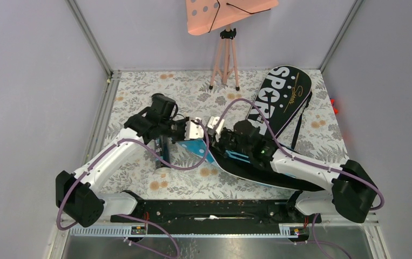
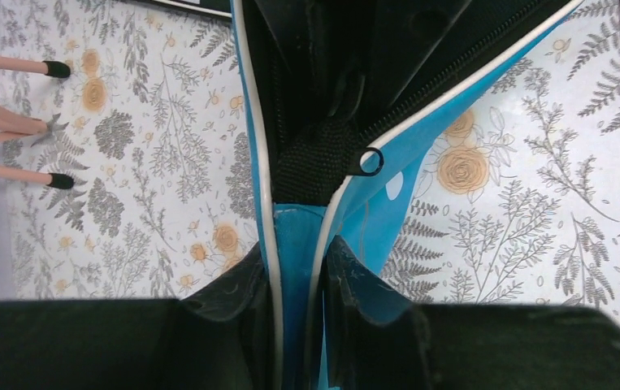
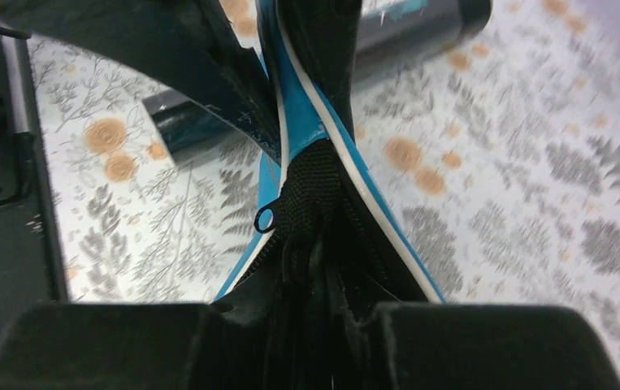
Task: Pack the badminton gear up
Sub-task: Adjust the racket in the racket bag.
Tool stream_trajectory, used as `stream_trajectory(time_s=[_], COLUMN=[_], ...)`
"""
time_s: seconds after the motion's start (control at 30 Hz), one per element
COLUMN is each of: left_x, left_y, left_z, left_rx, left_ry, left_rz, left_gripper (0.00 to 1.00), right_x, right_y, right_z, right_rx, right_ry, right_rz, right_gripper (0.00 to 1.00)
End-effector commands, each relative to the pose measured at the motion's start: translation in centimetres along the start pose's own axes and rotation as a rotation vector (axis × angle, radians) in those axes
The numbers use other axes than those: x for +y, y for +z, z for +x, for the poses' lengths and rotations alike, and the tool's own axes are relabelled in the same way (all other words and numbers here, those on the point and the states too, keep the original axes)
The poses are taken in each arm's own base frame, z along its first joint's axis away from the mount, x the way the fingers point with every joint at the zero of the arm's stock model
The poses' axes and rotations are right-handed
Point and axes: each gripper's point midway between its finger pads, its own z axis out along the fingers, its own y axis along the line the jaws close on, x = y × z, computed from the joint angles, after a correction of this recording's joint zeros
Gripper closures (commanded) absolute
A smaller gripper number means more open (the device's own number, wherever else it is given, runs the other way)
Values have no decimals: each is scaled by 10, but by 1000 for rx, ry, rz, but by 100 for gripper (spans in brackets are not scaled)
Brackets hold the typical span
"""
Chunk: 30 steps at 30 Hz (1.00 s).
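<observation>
Left claw: the left claw [image 2: 294, 280] is clamped on the narrow end of the blue bag [image 2: 292, 231], one finger on each side of the white-piped edge.
Right claw: the right claw [image 3: 318, 313] is closed on the same bag from the opposite side, and the black fabric by the zip runs down between its fingers.
Claws to each other: in the top view they face one another, nearly tip to tip, over the bag's end.
Blue bag: it is held between both claws. The rest of it trails from the right claw back under the right arm, lying on the tabletop [image 1: 139, 91].
Zip: the zip pull ring [image 2: 371, 161] sits just ahead of the left claw's fingertips, beside a patch of black webbing [image 2: 314, 166]. The zip teeth run away from the ring along the white piping.
Black tube: the black tube [image 3: 420, 24] lies on the tabletop beyond the right claw, behind the raised bag end. In the top view it is below the left arm's wrist.
Black SPORT bag: the black SPORT bag [image 1: 279, 97] lies flat on the tabletop, its near end reaching under the right arm.
Pink board: the pink board [image 1: 222, 13] stands past both claws at the back wall, and its tripod legs [image 2: 10, 63] show at the edge of the left wrist view.
</observation>
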Motion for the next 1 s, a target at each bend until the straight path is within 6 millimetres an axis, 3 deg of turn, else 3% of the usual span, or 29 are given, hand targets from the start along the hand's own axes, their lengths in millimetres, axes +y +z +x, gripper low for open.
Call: stream_trajectory(time_s=[0.0, 0.1, 0.2, 0.33, 0.37, 0.47, 0.57, 0.7, 0.83, 0.97], left_x=[-16, -19, -24, -23, -23, -21, -20, -25, -31, -29], left_y=[-9, -7, -8, -12, -13, -13, -15, -19, -20, -18], left_z=[35, 39, 49, 67, 69, 69, 61, 51, 48, 46], left_rx=[174, 195, 242, 322, 330, 329, 300, 261, 239, 235], left_ry=[-112, -120, -112, -88, -85, -85, -97, -105, -97, -107], left_rz=[18, 53, 84, 67, 67, 63, 53, 44, 52, 54], left_gripper=[94, 76, 50, 34, 41, 98, 100, 100, 100, 100], right_x=[-46, -33, -21, -19, -15, -23, -36, -40, -39, -35], right_y=[7, 12, 11, 2, -1, -3, -3, -18, -38, -38], right_z=[36, 36, 34, 35, 35, 39, 41, 29, 20, 12], right_rx=[-49, -91, -122, -149, -156, -131, -74, -67, -112, -109], right_ry=[-98, -106, -104, -67, -53, -8, 28, 51, 9, -80], right_rz=[169, 61, -38, -133, -188, -211, -143, -84, -15, -1], right_gripper=[100, 100, 100, 100, 100, 100, 68, 42, 33, 31])
